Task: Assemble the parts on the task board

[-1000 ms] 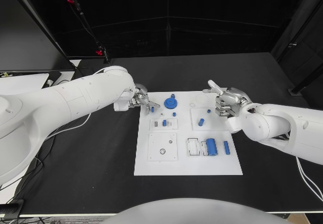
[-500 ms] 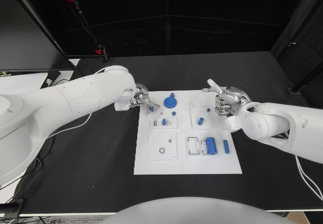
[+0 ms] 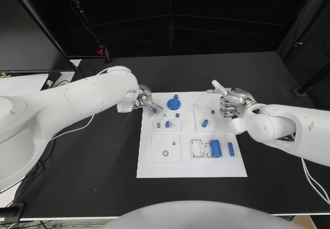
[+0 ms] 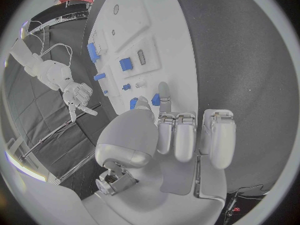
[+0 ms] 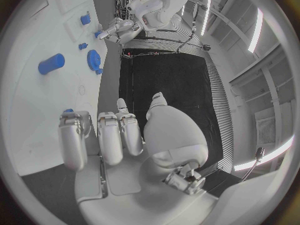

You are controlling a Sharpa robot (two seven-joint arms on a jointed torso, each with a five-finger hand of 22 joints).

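Task board (image 3: pixel 191 167), white, lay at the frame's centre on the black table (image 3: pixel 103 162); nearest me on it stood a large blue cylinder (image 3: pixel 216 149) beside a slim blue bar (image 3: pixel 231 150), with a blue gear (image 3: pixel 174 103) at its far end. My right hand (image 3: pixel 230 104), over the board's upper right corner, had fingers curled with a small blue part (image 3: pixel 213 113) just beside them; whether they held it I could not tell. My left hand (image 3: pixel 144 101), at the board's upper left corner, pinched a small blue piece (image 3: pixel 155 111) at its fingertips.

Item count, head view: one white rectangular task board (image 3: pixel 192 168); one blue round gear-shaped part (image 3: pixel 174 103); one large blue cylinder (image 3: pixel 216 149); seven smaller blue pieces, including one slim blue bar (image 3: pixel 231 150).
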